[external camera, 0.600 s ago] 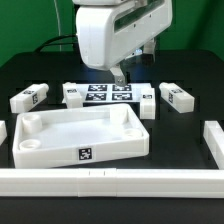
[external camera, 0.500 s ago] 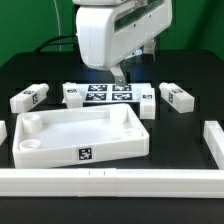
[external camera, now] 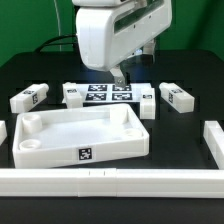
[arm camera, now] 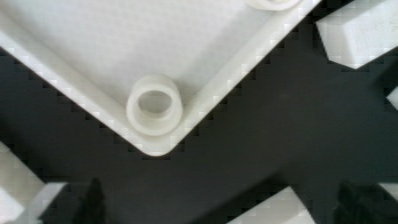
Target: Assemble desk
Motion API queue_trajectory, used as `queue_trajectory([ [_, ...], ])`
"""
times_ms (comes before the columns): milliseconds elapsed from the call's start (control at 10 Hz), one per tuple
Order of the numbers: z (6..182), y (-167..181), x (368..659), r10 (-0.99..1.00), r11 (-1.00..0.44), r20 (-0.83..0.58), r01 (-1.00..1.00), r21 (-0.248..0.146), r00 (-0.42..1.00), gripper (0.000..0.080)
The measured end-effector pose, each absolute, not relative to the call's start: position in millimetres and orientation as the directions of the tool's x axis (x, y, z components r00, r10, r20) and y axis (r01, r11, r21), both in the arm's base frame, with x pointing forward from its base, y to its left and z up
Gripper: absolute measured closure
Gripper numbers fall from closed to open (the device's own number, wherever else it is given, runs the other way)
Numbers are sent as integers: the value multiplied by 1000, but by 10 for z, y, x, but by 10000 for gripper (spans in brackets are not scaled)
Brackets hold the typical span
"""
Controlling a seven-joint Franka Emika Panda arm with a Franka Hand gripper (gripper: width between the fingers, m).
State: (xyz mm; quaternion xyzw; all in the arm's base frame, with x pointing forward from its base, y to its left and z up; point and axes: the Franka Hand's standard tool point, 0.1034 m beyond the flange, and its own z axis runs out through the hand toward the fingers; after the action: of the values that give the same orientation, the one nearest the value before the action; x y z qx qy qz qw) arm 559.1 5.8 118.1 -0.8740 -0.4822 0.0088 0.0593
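The white tray-like tabletop lies rim up at the front middle of the table, with a tag on its near wall. In the wrist view one of its corners with a round socket shows below the gripper. White legs lie around it: one at the exterior view's left, one by the far right corner and one further right. My gripper hangs above the table behind the tabletop's far right corner. In the wrist view it is open, its dark fingers wide apart with nothing between them.
The marker board lies behind the tabletop, under the gripper. A long low white rail runs along the front edge. White blocks stand at the exterior view's right and left edge. A white part shows beside the tabletop corner.
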Motion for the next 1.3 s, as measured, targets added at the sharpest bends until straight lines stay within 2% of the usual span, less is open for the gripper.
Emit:
queue_trajectory([
  [100,1117,-23,5536,901,-425,60,902,-74,430,150],
  [200,1047,-70,5442,936,-343,61,938,-56,346,150],
  [400,939,-131,5329,975,-215,39,975,-48,217,150],
  [800,923,-148,5323,977,-209,41,977,-45,211,150],
  [900,861,-244,5268,993,-104,48,995,-5,104,150],
  [1100,757,-499,5131,996,75,37,996,48,-77,150],
  [1300,682,-637,5025,994,103,42,994,27,-104,150],
])
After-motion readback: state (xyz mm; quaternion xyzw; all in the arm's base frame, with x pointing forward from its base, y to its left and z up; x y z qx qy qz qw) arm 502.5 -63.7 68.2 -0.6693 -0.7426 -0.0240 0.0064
